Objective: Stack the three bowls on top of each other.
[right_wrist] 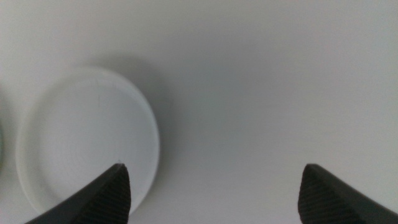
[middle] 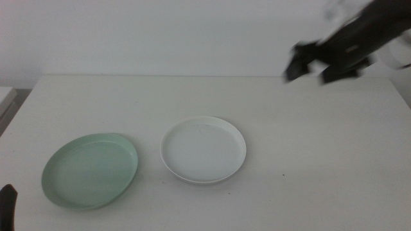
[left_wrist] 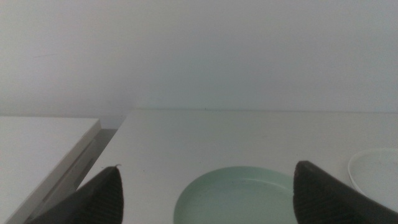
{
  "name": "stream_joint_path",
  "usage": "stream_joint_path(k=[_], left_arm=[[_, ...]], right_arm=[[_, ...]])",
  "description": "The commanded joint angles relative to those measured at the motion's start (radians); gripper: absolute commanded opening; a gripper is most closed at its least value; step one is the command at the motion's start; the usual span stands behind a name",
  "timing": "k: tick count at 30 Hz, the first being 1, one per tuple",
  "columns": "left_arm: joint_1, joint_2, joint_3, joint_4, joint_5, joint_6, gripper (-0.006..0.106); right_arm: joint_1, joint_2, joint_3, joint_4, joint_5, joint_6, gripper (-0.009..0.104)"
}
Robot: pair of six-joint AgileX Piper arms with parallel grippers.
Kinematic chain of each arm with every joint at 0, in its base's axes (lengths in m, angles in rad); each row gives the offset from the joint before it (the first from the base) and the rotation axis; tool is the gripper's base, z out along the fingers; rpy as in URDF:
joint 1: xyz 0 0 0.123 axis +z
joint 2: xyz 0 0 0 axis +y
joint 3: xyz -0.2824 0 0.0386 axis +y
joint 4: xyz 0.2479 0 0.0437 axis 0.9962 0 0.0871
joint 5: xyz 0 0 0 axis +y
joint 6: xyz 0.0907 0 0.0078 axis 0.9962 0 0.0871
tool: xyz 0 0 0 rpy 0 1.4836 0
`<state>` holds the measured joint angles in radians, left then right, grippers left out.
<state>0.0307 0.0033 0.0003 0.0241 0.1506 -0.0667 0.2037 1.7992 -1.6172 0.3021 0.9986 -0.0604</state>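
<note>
White bowl [middle: 203,149]: on table [middle: 308,141], centre. Mint green bowl [middle: 90,170]: just left of white bowl, rims apart, lying flat. Grey bowl: not seen. Right gripper [middle: 316,64]: raised, blurred, well right of white bowl & beyond it, jaws spread, empty. Left gripper [left_wrist: 205,196]: near green bowl, jaws spread, empty.

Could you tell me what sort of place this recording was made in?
Probably a lab test bench: a bare white table against a blank white wall, holding only a mint green bowl and a white bowl.
</note>
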Motion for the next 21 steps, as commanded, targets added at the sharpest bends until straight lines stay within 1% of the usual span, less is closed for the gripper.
stream_joint_path(k=[1, 3, 7, 11, 13, 17, 21], left_arm=[[0.0, -0.003, 0.0, 0.005, -0.011, -0.009, 0.094], [0.0, -0.003, 0.0, 0.005, -0.011, -0.009, 0.094], [0.0, -0.003, 0.0, 0.005, -0.011, -0.009, 0.094], [0.0, -0.003, 0.0, 0.005, -0.011, -0.009, 0.094], [0.0, -0.003, 0.0, 0.005, -0.011, -0.009, 0.094], [0.0, -0.003, 0.0, 0.005, -0.011, -0.009, 0.094], [0.0, -0.003, 0.0, 0.005, -0.011, -0.009, 0.094]], right_arm=[[-0.05, -0.131, 0.047, -0.009, 0.012, -0.028, 0.085], [-0.077, -0.239, 0.116, -0.009, -0.003, -0.04, 0.085], [-0.093, -0.483, 0.259, -0.011, -0.023, -0.132, 0.085], [-0.093, -0.695, 0.402, 0.015, -0.053, -0.187, 0.085], [-0.093, -0.777, 0.46, 0.017, -0.056, -0.196, 0.085], [-0.093, -0.906, 0.519, 0.02, -0.049, -0.203, 0.085], [-0.093, -0.962, 0.523, 0.021, -0.057, -0.203, 0.085]])
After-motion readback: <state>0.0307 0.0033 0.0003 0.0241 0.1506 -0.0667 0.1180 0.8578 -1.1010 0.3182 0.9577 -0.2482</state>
